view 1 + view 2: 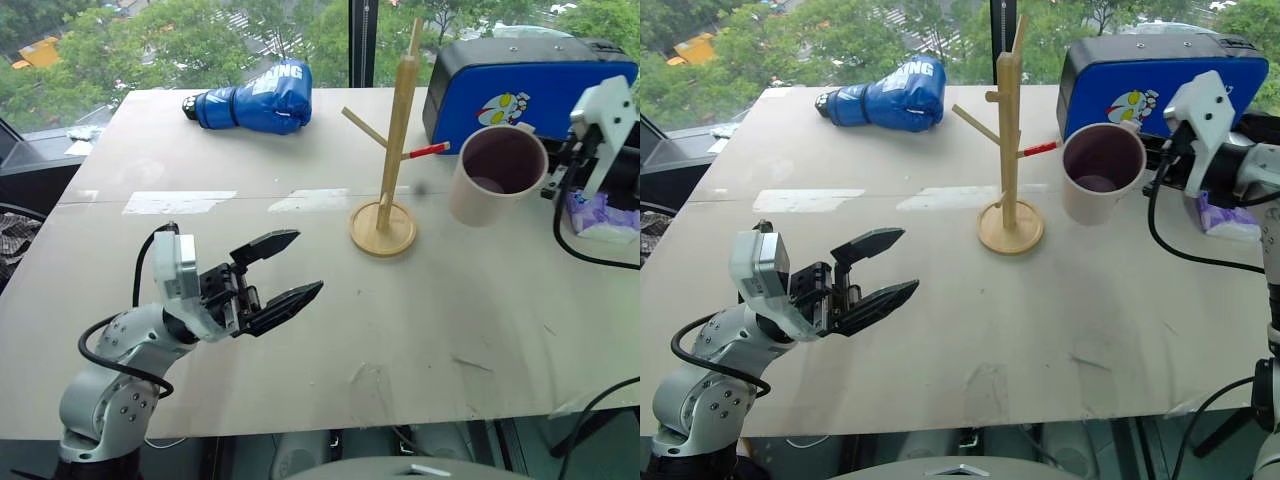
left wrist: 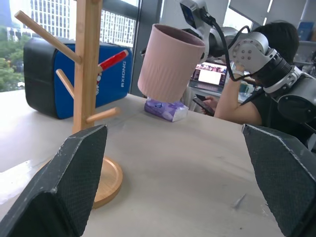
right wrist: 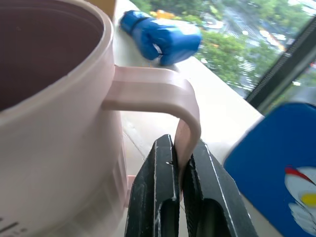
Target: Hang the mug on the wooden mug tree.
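The cream mug (image 1: 495, 178) with a dark maroon inside hangs in the air to the right of the wooden mug tree (image 1: 390, 150). My right gripper (image 3: 180, 190) is shut on the mug's handle (image 3: 187, 131), its two black fingers pinching the handle's lower part. The mug tilts with its mouth facing up and toward me. The mug tree stands upright on its round base (image 1: 383, 228), with a red-tipped peg (image 1: 428, 151) pointing toward the mug. My left gripper (image 1: 280, 275) hovers open over the table's near left, nothing between its fingers.
A blue boxing glove (image 1: 255, 98) lies at the table's far left. A blue and black case (image 1: 520, 85) stands at the far right behind the mug, with a purple packet (image 1: 600, 215) beside it. In the left wrist view a person (image 2: 247, 94) sits beyond the table.
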`<state>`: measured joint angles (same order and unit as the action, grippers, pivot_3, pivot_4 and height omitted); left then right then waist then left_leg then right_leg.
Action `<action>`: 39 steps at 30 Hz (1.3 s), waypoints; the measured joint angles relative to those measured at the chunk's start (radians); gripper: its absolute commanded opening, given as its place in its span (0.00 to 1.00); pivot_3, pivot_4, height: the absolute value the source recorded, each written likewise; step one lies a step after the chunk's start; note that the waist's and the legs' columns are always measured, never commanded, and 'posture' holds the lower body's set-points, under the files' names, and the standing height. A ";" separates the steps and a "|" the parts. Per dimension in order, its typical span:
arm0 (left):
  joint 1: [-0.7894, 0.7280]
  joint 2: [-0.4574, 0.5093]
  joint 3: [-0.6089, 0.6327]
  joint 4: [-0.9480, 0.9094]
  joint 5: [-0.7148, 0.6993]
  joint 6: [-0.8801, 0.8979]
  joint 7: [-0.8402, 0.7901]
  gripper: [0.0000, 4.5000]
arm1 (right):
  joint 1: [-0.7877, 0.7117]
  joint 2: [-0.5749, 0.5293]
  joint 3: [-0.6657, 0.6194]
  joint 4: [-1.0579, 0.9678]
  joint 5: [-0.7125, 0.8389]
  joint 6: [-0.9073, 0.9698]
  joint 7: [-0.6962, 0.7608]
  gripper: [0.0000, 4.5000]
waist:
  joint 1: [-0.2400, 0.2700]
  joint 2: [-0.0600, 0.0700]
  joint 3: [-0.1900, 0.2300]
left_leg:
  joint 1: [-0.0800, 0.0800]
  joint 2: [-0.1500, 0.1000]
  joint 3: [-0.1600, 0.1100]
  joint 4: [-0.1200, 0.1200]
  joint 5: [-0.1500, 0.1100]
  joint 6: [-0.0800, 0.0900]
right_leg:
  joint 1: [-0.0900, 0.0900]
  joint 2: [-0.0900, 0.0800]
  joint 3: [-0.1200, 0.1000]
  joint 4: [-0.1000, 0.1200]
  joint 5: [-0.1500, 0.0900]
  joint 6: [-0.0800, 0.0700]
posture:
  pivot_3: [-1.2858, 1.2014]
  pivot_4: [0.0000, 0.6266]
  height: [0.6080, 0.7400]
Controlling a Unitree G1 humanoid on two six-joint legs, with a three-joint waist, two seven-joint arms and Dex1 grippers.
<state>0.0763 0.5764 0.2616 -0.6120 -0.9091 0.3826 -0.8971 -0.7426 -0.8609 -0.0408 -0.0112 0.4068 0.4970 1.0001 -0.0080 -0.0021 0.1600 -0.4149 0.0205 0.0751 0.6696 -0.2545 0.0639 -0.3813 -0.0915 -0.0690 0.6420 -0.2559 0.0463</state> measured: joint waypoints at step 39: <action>0.175 0.011 0.068 0.069 0.046 -0.118 -0.102 1.00 | 0.160 0.013 -0.141 0.042 -0.141 -0.107 0.079 0.60 | -0.002 0.001 0.001 | 0.001 0.000 0.001 -0.001 0.000 0.000 | -0.001 -0.001 -0.002 0.001 0.000 0.000 | 0.52 0.24 0.93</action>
<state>0.2516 0.5877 0.3299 -0.5426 -0.8629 0.2646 -0.9988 -0.5823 -0.8480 -0.1821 0.0311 0.2659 0.3902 1.0787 -0.0103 -0.0008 0.1608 -0.4142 0.0208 0.0759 0.6681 -0.2545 0.0635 -0.3820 -0.0924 -0.0712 0.6430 -0.2559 0.0462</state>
